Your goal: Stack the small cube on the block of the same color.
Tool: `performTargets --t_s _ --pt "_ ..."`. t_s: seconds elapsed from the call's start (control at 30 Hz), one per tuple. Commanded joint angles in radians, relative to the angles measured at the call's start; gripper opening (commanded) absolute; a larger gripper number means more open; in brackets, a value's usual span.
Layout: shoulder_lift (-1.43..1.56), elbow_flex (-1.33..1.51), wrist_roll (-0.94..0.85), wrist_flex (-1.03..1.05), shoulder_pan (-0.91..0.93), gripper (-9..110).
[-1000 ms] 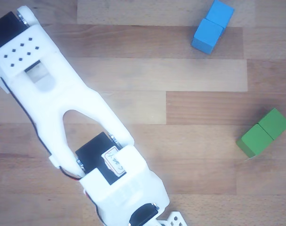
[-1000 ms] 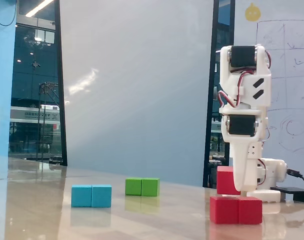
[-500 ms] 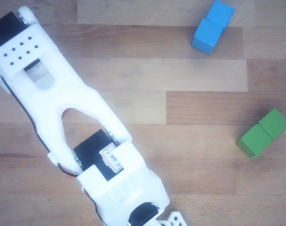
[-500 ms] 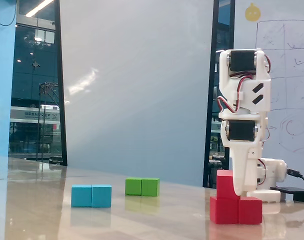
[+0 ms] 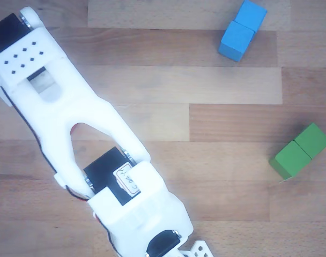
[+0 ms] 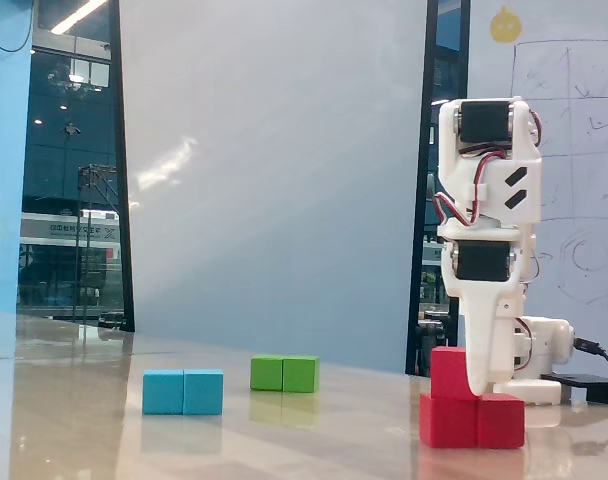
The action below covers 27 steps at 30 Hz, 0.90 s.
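Observation:
In the fixed view two red-orange cubes lie side by side on the table at the right. The small red-orange cube (image 6: 446, 375) sits on top of the left one, upright and aligned. My gripper (image 6: 476, 385) points straight down. Its white finger (image 6: 484, 340) stands in front of the cube's right part, with the tip reaching the top of the lower cubes. The second jaw is hidden behind it, so the grip cannot be judged. In the other view my white arm (image 5: 98, 128) runs from top left to the bottom edge, and all three red cubes are hidden beneath it.
Two blue cubes lie together at the top right of the other view and at the left of the fixed view (image 6: 183, 391). Two green cubes lie together at the right and show mid-table in the fixed view (image 6: 284, 373). The arm's base (image 6: 544, 350) stands behind the red cubes.

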Motion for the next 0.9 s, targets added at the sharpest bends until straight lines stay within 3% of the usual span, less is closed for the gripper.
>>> performTargets --t_s 0.0,0.27,0.53,0.87 --pt "0.023 -0.101 -0.008 0.0 0.002 32" --pt "0.029 -0.101 -0.037 0.008 0.144 32" --pt "0.04 -0.107 -0.146 0.005 0.434 32" --pt "0.222 -0.086 -0.14 -0.098 0.732 32"
